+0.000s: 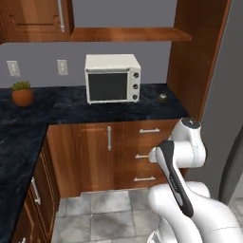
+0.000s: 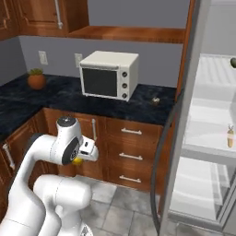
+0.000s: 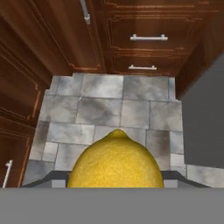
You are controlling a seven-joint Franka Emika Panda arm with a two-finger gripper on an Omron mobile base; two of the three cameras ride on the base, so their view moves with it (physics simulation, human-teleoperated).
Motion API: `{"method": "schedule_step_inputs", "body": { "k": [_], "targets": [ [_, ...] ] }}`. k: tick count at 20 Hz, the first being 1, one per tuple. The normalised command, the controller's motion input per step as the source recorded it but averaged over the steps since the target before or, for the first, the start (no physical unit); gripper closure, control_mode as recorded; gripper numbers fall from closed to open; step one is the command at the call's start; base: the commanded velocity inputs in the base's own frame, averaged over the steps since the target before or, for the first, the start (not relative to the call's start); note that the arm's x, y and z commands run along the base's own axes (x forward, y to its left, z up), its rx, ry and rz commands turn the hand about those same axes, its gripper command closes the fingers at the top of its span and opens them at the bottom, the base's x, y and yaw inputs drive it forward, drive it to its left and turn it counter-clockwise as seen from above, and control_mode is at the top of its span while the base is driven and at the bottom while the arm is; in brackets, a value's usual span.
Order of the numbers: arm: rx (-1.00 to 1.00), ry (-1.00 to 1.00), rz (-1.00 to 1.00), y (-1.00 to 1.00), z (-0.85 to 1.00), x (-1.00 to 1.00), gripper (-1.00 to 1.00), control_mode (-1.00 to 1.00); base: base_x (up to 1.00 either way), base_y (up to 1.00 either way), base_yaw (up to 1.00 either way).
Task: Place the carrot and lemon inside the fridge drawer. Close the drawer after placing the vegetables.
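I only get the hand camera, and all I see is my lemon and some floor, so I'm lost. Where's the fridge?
Observer: The fridge stands open to the arm's right, just past the wooden drawers.
Operator: Is the carrot in there?
Observer: Yes. The carrot stands on a pale level inside the fridge, but I cannot tell whether that is the drawer.
Operator: Is anything else in the fridge?
Observer: A small olive-green fruit sits on a higher shelf.
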Motion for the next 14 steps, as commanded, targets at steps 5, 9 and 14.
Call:
{"method": "schedule_step_inputs", "body": {
  "k": [5,9,14],
  "targets": [
    [0.0,0.0,0.0,0.0,0.0,0.0,1.0,1.0,-1.0,-0.32,0.0],
    [0.0,0.0,0.0,0.0,0.0,0.0,1.0,1.0,-0.87,-0.68,0.0],
    [0.0,0.0,0.0,0.0,0.0,0.0,1.0,1.0,-0.14,-1.0,0.0]
  ]
}}
